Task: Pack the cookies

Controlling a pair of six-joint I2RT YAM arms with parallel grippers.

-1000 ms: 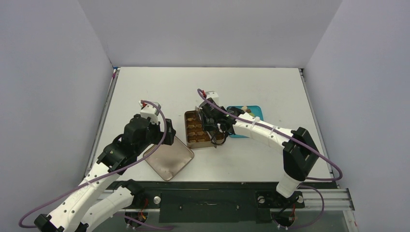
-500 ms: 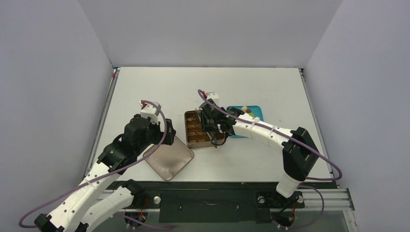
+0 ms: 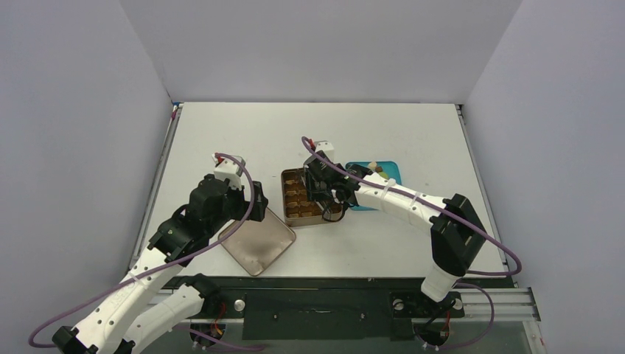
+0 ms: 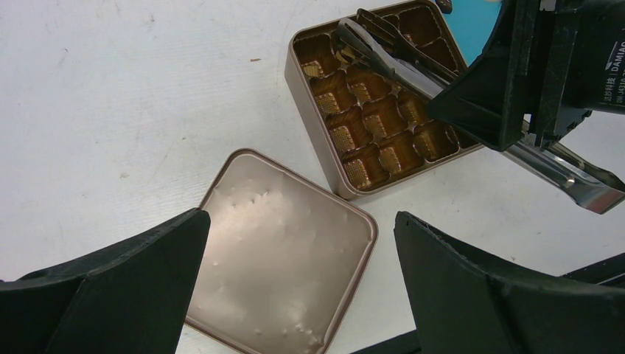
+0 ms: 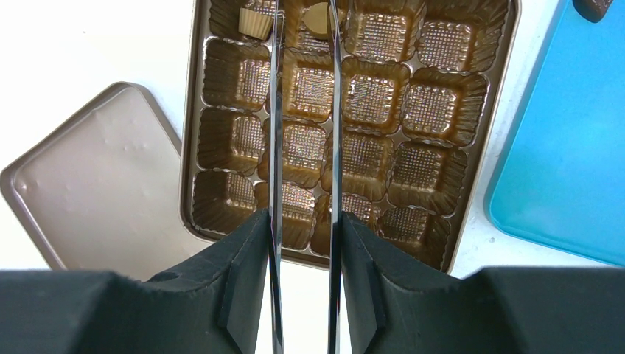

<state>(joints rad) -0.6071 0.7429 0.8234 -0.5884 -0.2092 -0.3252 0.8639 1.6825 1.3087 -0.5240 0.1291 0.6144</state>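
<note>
A gold tin [image 3: 289, 214] with several ribbed compartments sits open at mid-table. My right gripper [image 3: 324, 193] is shut on long metal tweezers [image 5: 274, 147], whose two arms stand apart and reach over the tin [image 5: 190, 147]. One tan cookie [image 5: 254, 22] lies in a far corner compartment. A second tan cookie [image 5: 318, 16] lies between the tweezer tips. A dark cookie [image 5: 593, 7] lies on the blue tray [image 5: 560, 177]. My left gripper [image 4: 301, 217] is open and empty above the tin's lid [image 4: 287, 251].
The lid [image 3: 258, 237] lies flat to the left of the tin, near the table's front edge. The blue tray [image 3: 389, 171] sits right of the tin with a few small cookies [image 3: 374, 165] on it. Grey walls enclose the table.
</note>
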